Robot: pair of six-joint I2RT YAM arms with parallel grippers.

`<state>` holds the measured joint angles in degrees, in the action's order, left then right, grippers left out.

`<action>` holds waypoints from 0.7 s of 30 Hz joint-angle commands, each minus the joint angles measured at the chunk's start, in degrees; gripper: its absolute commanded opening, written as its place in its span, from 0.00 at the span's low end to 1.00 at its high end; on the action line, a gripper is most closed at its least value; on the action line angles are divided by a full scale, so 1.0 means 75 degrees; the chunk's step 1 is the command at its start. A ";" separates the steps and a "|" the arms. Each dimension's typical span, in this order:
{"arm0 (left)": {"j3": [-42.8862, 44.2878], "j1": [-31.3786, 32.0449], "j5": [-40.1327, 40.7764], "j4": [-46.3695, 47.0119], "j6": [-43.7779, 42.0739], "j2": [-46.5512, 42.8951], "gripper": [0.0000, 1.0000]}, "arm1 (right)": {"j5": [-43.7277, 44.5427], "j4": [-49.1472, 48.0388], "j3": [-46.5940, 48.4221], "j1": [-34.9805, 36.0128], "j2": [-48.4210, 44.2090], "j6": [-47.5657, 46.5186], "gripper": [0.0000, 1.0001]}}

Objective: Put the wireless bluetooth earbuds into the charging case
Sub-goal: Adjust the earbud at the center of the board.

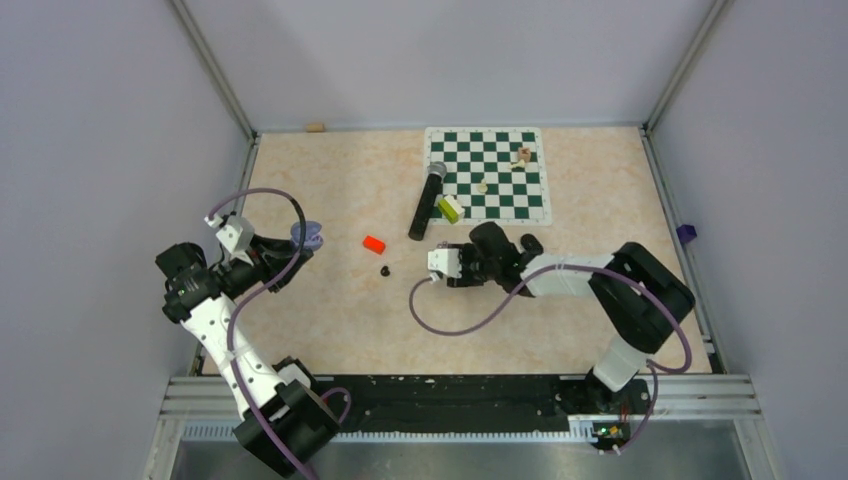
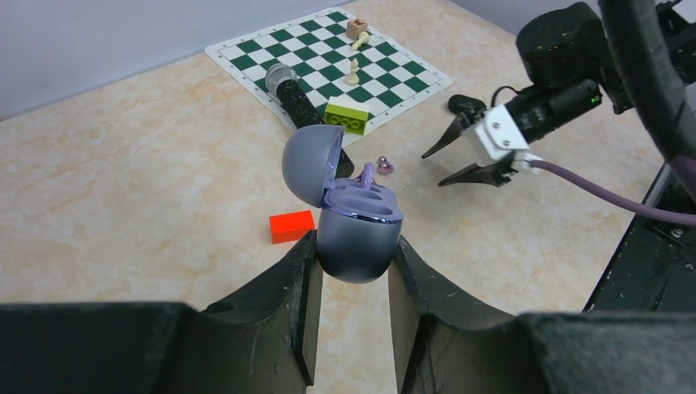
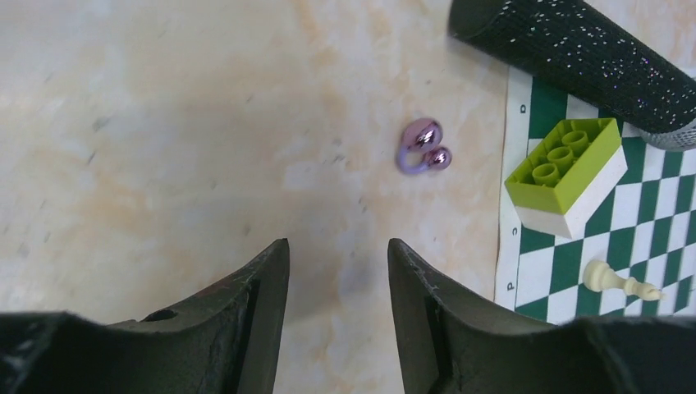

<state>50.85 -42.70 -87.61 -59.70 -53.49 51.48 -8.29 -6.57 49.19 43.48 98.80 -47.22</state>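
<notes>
My left gripper [image 2: 353,246] is shut on the grey-purple charging case [image 2: 357,234] and holds it upright with the lid [image 2: 310,164] open; it also shows in the top view [image 1: 308,236]. A pale purple piece [image 2: 366,174] stands at the case's far rim; I cannot tell if it is seated. One glossy purple earbud [image 3: 423,148] lies on the table, mostly hidden by my right gripper in the top view [image 1: 386,270] and just beyond the case in the left wrist view [image 2: 383,164]. My right gripper [image 3: 338,246] is open and empty, just short of that earbud [image 1: 432,270].
A red block [image 1: 374,243] lies left of the earbud. A black microphone [image 1: 427,200] and a lime-green brick [image 1: 450,208] lie at the edge of the green chessboard [image 1: 500,185], which holds a few small pieces at the back right.
</notes>
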 commanded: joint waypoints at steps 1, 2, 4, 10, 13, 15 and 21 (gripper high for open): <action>0.0099 -0.0069 -0.1165 -0.0010 -0.0027 -0.0098 0.00 | -0.1124 -0.1790 -0.1197 -0.0376 -0.1041 -0.2424 0.48; 0.0100 -0.0065 -0.1168 -0.0009 -0.0019 -0.0095 0.00 | -0.1300 -0.1783 -0.1251 -0.0481 -0.1077 -0.2528 0.48; 0.0106 -0.0066 -0.1170 -0.0015 -0.0010 -0.0112 0.00 | -0.1633 -0.1595 -0.1243 -0.0657 -0.1027 -0.2791 0.47; 0.0122 -0.0062 -0.1169 -0.0013 0.0008 -0.0139 0.00 | -0.2218 -0.1812 -0.1385 -0.0747 -0.0783 -0.3460 0.40; 0.0122 -0.0068 -0.1173 -0.0015 0.0013 -0.0136 0.00 | -0.2619 -0.1471 -0.1208 -0.0747 -0.0674 -0.3871 0.34; 0.0122 -0.0068 -0.1171 -0.0012 0.0008 -0.0131 0.00 | -0.2849 -0.1266 -0.1091 -0.0747 -0.0615 -0.4100 0.33; 0.0117 -0.0067 -0.1166 -0.0009 -0.0004 -0.0112 0.00 | -0.3000 -0.1089 -0.0768 -0.0747 -0.0195 -0.4552 0.33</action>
<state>50.85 -42.70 -87.61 -59.72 -53.45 51.48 -27.24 -15.07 40.07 37.98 94.85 -77.89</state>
